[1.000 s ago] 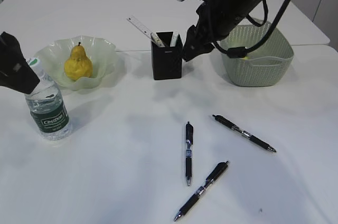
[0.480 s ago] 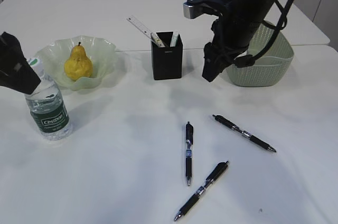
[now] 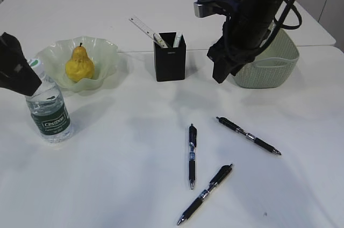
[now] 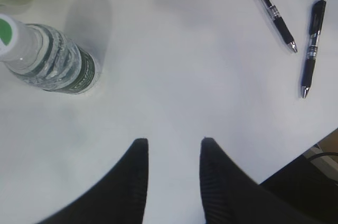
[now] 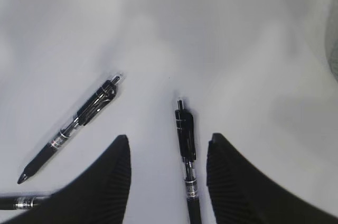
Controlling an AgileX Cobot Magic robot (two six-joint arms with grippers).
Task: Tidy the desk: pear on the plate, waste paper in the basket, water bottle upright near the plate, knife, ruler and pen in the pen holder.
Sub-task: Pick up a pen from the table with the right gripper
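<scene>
Three pens [image 3: 192,155] lie flat on the bench [image 3: 123,174], below the right tool [image 5: 168,174]. That tool is spread wide and holds nothing, with one pen [image 5: 185,147] right between its two tips. A pen is light, hard and smooth, so it may roll; grab it around the middle. The left tool [image 4: 171,176] is also apart and holding nothing, beside the standing bottle [image 4: 47,60]. Only the far camera shows the pen holder [image 3: 170,56].

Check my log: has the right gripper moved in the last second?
Yes. The right gripper has swung rightward, away from the pen holder, toward the basket.
</scene>
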